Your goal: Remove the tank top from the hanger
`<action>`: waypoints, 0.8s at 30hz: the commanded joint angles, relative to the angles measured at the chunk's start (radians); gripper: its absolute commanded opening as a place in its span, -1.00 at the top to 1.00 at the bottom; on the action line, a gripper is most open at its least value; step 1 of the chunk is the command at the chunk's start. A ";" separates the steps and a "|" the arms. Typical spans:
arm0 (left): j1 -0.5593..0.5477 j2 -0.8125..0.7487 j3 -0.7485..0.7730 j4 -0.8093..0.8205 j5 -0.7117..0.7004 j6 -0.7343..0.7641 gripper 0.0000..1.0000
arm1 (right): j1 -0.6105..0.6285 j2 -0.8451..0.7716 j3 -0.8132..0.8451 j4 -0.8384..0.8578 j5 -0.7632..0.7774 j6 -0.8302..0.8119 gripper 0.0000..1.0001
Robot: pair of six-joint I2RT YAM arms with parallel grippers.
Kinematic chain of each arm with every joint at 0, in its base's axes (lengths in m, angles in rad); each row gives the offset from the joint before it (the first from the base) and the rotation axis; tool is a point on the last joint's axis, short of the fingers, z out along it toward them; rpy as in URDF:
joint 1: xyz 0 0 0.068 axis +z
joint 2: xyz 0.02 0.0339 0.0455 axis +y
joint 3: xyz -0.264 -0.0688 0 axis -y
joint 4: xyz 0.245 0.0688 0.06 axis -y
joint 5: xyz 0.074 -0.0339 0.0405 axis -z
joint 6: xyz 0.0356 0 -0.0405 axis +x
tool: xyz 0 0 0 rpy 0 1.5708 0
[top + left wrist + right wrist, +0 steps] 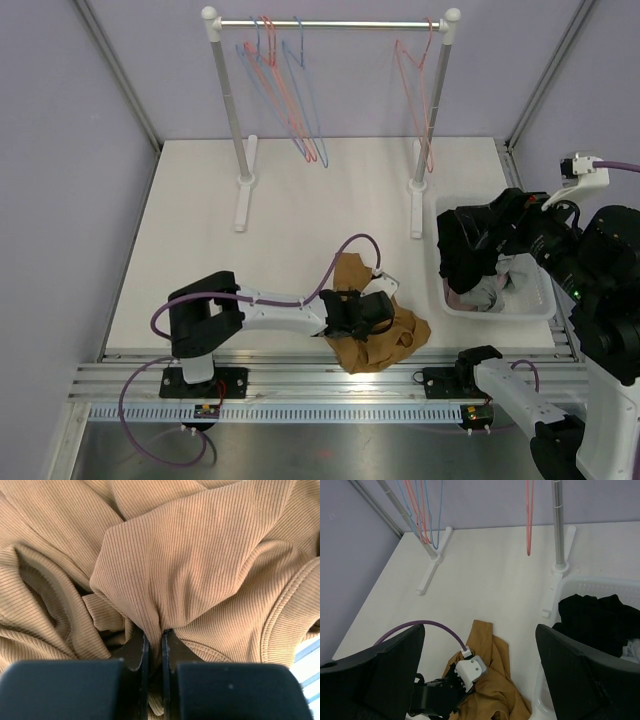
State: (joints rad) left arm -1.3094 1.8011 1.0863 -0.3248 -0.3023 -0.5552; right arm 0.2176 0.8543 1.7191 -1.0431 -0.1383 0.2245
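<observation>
The tan ribbed tank top [405, 335] lies crumpled on the white table near the front edge. No hanger shows in it. My left gripper [372, 318] is down on it, and in the left wrist view its jaws [155, 636] are shut on a pinched fold of the tan fabric [200, 570]. My right gripper [505, 228] hovers high over the basket, open and empty [480, 630]. From there I see the tank top [497, 692] below with the left gripper on its left part.
A clothes rack [330, 22] stands at the back with blue and red wire hangers [290, 90] on the left and one red hanger [422, 90] on the right. A white basket [548, 308] with dark clothes [600, 620] sits at the right.
</observation>
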 commanded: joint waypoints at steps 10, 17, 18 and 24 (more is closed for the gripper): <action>-0.002 -0.266 0.273 -0.042 -0.233 0.142 1.00 | 0.002 -0.052 -0.023 -0.093 0.275 -0.011 -0.99; 0.001 -0.200 0.579 0.033 -0.215 0.337 1.00 | 0.002 -0.087 -0.044 -0.132 0.552 0.010 -0.99; 0.002 -0.162 0.633 0.038 -0.212 0.381 1.00 | 0.002 -0.109 -0.056 -0.130 0.572 0.015 -0.99; 0.038 -0.019 0.874 0.205 -0.003 0.469 1.00 | 0.002 -0.211 -0.070 -0.081 0.680 0.033 -0.99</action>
State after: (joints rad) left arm -1.2926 1.7164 1.8709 -0.2798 -0.4213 -0.1692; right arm 0.2176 0.6876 1.6360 -1.1576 0.4118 0.2386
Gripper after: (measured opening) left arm 0.060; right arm 0.993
